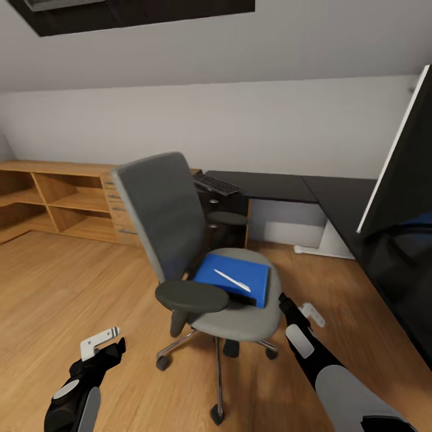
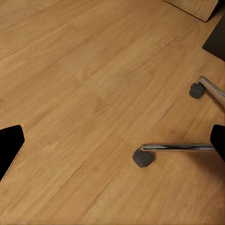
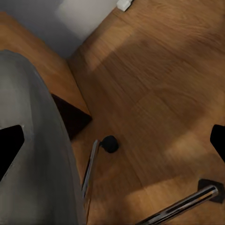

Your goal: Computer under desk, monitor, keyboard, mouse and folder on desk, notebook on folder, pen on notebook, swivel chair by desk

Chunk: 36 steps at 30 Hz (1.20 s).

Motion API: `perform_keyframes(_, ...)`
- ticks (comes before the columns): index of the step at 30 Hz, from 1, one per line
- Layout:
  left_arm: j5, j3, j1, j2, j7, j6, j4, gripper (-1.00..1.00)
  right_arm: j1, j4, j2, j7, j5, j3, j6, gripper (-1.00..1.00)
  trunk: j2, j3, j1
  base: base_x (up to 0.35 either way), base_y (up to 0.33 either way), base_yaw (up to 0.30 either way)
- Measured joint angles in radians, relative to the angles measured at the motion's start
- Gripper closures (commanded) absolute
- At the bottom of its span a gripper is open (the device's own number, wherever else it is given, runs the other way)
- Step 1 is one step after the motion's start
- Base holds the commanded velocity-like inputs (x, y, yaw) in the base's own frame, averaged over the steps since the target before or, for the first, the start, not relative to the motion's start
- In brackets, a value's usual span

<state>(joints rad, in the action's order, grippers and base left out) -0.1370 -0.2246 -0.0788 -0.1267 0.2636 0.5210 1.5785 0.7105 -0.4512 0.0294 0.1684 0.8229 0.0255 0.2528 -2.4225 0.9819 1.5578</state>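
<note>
1. Lifting the folder [image 1: 237,276] off the swivel chair [image 1: 198,252] looks like the step in hand: the blue folder lies flat on the grey seat, with the pen [image 1: 231,280] resting across its top. No notebook can be made out on it.
2. To do it well, I would deal with the pen first, or keep the folder level, since a tilt would likely let the pen roll off onto the floor [image 2: 84,93].
3. Approach from the near right of the seat; the black armrest [image 1: 192,296] overlaps the folder's near left corner and would likely block a reach from that side.
4. The chair stands on castors, so a sideways push may roll it away; press gently.
5. The right gripper [image 1: 303,312] hangs low just beside the seat's near right edge, fingers spread and holding nothing; its wrist camera looks down past the seat at the chrome legs.
6. The left gripper [image 1: 102,343] is low at the near left, well apart from the chair, fingers parted and empty, over bare planks.
7. The desk [image 1: 282,186] lies far right, with the keyboard [image 1: 216,183] on it and the monitor [image 1: 399,162] at right.
</note>
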Motion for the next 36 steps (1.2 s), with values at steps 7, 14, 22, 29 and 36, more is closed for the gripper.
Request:
perform_keyframes(7,0.001,0.001,0.0,0.0,-0.001,0.0,-0.002,-1.0,0.0,0.0,0.0,-0.001,0.001,-0.001,0.02,-1.0,0.0,0.0,0.0,0.0,0.0,0.234)
perform_keyframes(14,0.002,0.001,0.0,0.001,-0.002,0.0,-0.003,-1.0,0.0,-0.012,0.001,-0.005,-0.003,-0.007,-0.032,-1.0,0.0,0.0,0.0,0.024,0.0,0.019)
perform_keyframes(22,0.003,0.001,0.0,0.001,-0.003,0.001,-0.003,-1.0,0.0,-0.01,0.0,-0.003,-0.007,-0.004,-0.027,-1.0,0.0,0.0,0.0,0.068,0.0,0.147)
perform_keyframes(29,0.005,0.001,0.0,0.001,-0.002,0.001,-0.005,-1.0,0.0,-0.001,0.0,-0.003,-0.006,-0.003,-0.009,-1.0,0.0,-0.002,0.0,0.001,0.0,0.254)
perform_keyframes(36,0.005,0.001,0.0,0.001,-0.002,0.0,-0.009,-1.0,0.0,-0.001,0.0,-0.001,-0.005,-0.001,-0.012,-1.0,0.0,-0.005,0.0,0.013,0.0,0.26)
